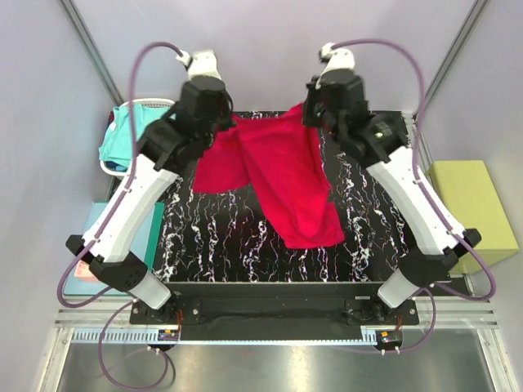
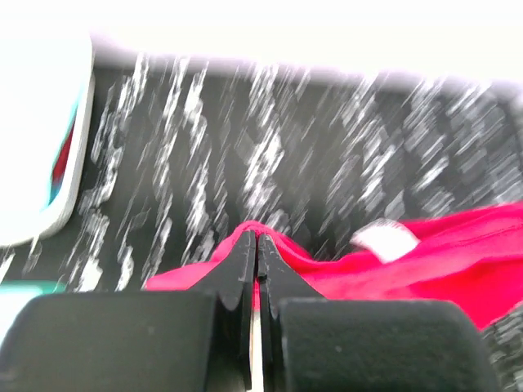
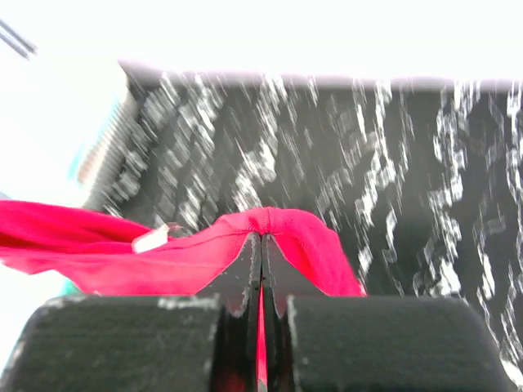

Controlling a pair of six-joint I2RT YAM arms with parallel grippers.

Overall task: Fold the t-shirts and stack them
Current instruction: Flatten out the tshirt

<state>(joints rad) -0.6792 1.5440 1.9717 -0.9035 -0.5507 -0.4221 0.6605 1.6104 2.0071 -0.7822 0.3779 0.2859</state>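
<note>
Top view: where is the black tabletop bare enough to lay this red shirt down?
Bare: the near-left of the black tabletop, between the left arm and the red shirt, and a narrower patch between shirt and right arm. Crowded: the far edge, where the left gripper and right gripper pinch the shirt.

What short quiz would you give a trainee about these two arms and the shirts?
1. True or false: the left gripper and the right gripper are each shut on the crimson t-shirt.
2. Where is the turquoise t-shirt? A: in the white basket at the far left. B: under the crimson t-shirt. C: hanging from the right gripper.
3. In the top view, what sits to the right of the black marbled mat?
Key: 1 true. 2 A. 3 the yellow-green block.
</note>
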